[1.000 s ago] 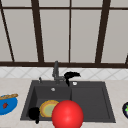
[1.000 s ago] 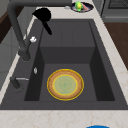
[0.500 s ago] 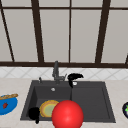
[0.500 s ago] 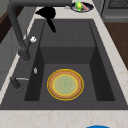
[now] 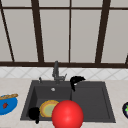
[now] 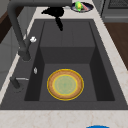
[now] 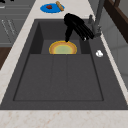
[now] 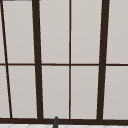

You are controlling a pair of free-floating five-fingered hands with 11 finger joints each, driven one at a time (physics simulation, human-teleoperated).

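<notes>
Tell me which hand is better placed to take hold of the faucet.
Right. The right hand hovers at the sink's back rim right beside the faucet; the left hand hangs at the front-left corner, by the yellow plate.

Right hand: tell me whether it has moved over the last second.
Yes, slightly. In the front view the right hand has edged rightward, away from the faucet, above the sink's back rim.

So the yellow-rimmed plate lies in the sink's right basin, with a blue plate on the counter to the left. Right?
Not quite: the yellow-rimmed plate lies in the left basin of the sink, as the front view shows. The blue plate is indeed on the counter to the left.
</notes>
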